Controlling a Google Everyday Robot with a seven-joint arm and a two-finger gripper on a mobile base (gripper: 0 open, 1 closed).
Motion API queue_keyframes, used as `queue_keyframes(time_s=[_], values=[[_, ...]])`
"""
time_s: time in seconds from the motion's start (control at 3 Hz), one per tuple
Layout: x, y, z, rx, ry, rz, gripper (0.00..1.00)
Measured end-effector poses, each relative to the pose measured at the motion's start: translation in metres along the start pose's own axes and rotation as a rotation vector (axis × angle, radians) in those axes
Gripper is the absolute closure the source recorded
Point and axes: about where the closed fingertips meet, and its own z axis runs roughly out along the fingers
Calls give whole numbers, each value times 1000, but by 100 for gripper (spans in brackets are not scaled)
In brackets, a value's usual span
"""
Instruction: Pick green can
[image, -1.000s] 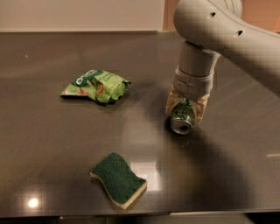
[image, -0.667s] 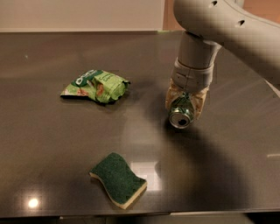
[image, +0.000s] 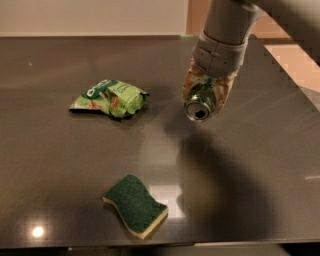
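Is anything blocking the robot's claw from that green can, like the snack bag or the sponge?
Nothing visible does. The gripper, above the table towards the picture's right, is shut on the green can, a finger on each side. The snack bag and sponge lie well apart from it.

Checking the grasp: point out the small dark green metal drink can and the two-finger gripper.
green metal can (image: 199, 111): camera view, its silver end.
gripper (image: 204, 98): camera view, between its fingertips, shut around the can.
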Motion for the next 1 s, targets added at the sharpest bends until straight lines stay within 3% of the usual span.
queue_keyframes(time_s=[0.33,0.67,1.0], values=[[3,-24,-29,65,32,18,100],[6,-38,-42,107,29,58,100],[11,-48,-43,143,50,55,100]])
